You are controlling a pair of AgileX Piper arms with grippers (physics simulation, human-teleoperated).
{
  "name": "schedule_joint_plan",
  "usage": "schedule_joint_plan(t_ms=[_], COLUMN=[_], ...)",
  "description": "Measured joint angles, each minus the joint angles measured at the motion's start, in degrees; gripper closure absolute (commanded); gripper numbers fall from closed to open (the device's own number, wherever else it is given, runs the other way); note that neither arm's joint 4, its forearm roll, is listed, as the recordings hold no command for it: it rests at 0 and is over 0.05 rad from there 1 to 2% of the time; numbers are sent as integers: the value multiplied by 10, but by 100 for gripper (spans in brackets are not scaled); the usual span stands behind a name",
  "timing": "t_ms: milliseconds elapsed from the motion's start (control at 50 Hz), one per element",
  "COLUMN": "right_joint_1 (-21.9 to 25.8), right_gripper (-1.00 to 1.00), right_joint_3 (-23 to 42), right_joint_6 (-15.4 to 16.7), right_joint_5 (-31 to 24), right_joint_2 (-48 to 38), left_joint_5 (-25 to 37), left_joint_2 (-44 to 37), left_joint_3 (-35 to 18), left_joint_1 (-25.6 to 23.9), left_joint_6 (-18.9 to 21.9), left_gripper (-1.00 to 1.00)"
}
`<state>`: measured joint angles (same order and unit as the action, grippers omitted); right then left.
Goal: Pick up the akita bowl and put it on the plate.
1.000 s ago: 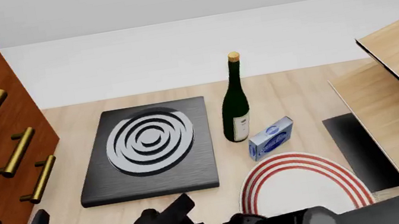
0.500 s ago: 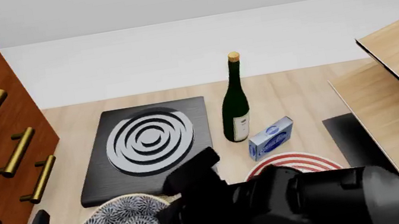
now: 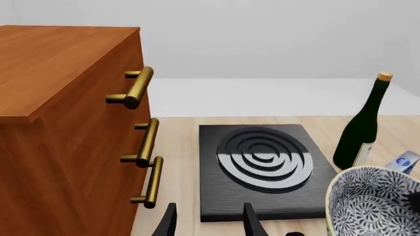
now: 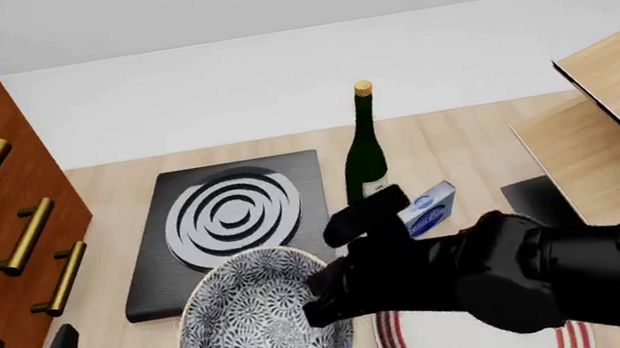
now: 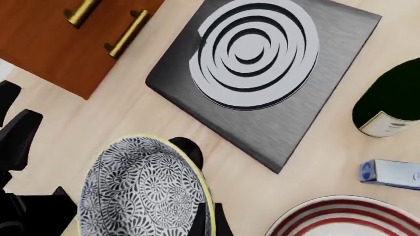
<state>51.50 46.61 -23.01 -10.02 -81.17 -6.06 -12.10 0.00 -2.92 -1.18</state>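
Now round floral akita bowl [image 4: 263, 331], R tool [image 4: 326, 295] gripping rim

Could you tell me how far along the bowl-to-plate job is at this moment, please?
Done: the right gripper has the akita bowl pinched at its rim and raised off the table, tilted. In hand: carrying it; it hangs in front of the stove, beside the plate rather than over it. Left: moving it across above the plate, lowering and releasing. The left gripper is open and idle by the cabinet.
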Motion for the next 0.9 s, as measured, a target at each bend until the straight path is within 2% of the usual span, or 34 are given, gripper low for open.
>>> schedule_joint_plan(t_ms=[900], right_joint_1=[-192], right_gripper=[100], right_joint_3=[-106], right_joint_6=[18], right_joint_5=[-40], right_joint_2=[103], left_joint_5=[16], left_joint_2=[14], left_joint_3=[0], left_joint_1=[-2], left_joint_6=[0], left_gripper=[-100])
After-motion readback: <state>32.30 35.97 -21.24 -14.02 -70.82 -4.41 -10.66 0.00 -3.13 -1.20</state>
